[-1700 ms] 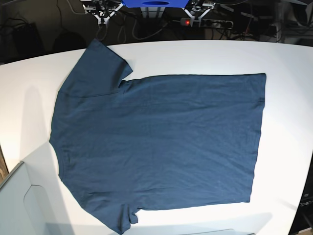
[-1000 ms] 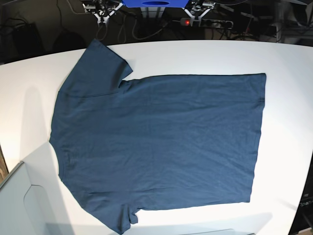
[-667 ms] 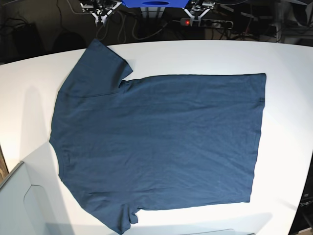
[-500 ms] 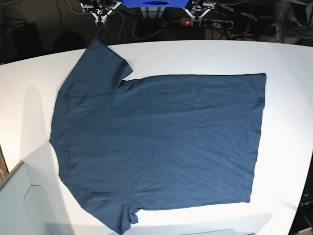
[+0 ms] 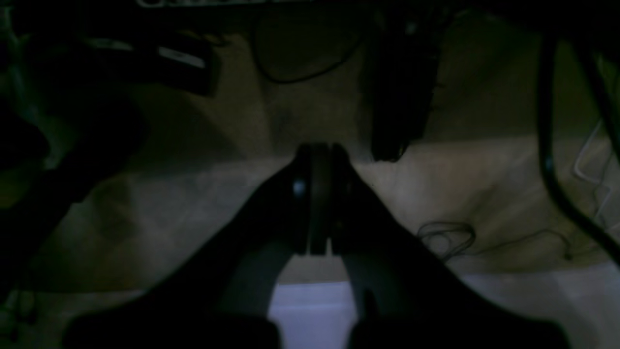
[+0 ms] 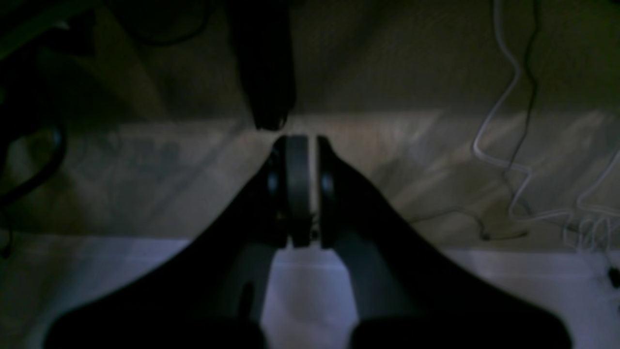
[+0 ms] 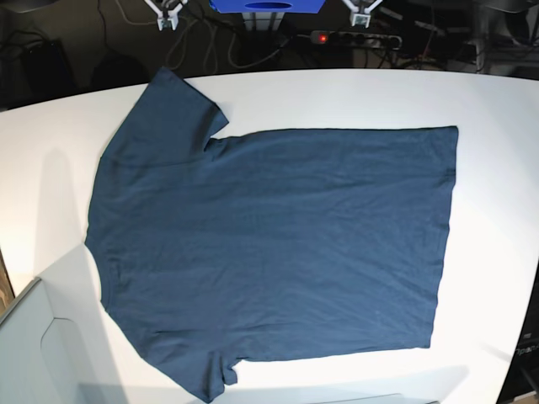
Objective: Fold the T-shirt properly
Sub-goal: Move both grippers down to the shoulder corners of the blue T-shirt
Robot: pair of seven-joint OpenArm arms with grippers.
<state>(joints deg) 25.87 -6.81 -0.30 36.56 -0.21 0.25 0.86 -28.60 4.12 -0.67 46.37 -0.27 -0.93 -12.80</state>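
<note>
The dark navy T-shirt (image 7: 269, 244) lies flat on the white table (image 7: 497, 109) in the base view. Its neck side is to the left, its hem to the right, and one sleeve points to the far left corner and one to the near left. Both grippers are beyond the table's far edge, well away from the shirt. My left gripper (image 7: 364, 12) shows shut and empty in the left wrist view (image 5: 317, 203). My right gripper (image 7: 166, 12) shows shut and empty in the right wrist view (image 6: 299, 194). Neither wrist view shows the shirt.
A pale grey bin (image 7: 25, 353) stands at the near left corner. A power strip with a red light (image 7: 320, 37), cables and a blue part (image 7: 268, 5) lie behind the table. The wrist views show dim floor, cables (image 6: 513, 145) and the table's edge (image 5: 310, 300).
Both grippers have drawn back toward the top edge of the base view and show less than before. The T-shirt has not moved.
</note>
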